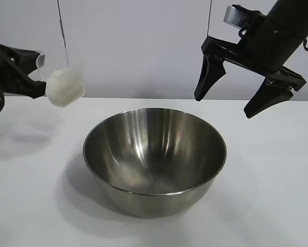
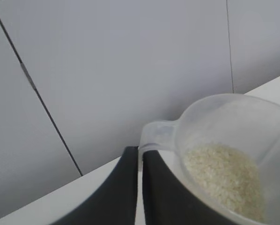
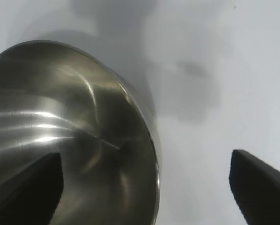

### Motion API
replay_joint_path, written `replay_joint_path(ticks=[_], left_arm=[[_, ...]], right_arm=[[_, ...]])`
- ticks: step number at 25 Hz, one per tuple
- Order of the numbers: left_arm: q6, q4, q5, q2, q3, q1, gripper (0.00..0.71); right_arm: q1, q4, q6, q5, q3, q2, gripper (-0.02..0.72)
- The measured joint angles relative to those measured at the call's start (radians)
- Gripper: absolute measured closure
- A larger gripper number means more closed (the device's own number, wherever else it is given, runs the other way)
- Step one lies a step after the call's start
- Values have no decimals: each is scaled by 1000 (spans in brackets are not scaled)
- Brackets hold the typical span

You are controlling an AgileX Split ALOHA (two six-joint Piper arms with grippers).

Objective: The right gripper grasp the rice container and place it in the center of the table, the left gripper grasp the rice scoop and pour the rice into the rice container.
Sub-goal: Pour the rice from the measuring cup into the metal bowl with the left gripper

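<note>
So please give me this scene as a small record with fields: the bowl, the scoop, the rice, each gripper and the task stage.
rice container: steel bowl, upright at the middle of the table, empty inside
rice scoop: translucent plastic cup, held in the air at the bowl's left, clear of it
rice: white grains inside the scoop, none in the bowl
left gripper: shut on the scoop's handle
right gripper: open, holding nothing, raised above the bowl's right rim
task stage: bowl placed; pouring not yet begun

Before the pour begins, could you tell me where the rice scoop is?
In the exterior view the rice scoop is held aloft at far left by the left gripper, left of the rice container.
</note>
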Motion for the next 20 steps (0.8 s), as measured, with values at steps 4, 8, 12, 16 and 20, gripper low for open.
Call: replay_joint_path(ticks=[4, 8, 12, 16, 20], left_arm=[[17, 28, 96, -37, -37, -32, 697], [65, 34, 204, -44, -88, -114, 697], [111, 37, 293, -44, -140, -180, 698], [133, 37, 354, -44, -189, -216, 698], [183, 48, 412, -44, -228, -258, 698]], right_arm=[[0, 0, 1, -12, 0, 0, 42], [0, 0, 1, -13, 0, 0, 42], [0, 0, 1, -13, 0, 0, 42], [0, -9, 1, -13, 0, 0, 42], [0, -23, 1, -13, 0, 0, 42]])
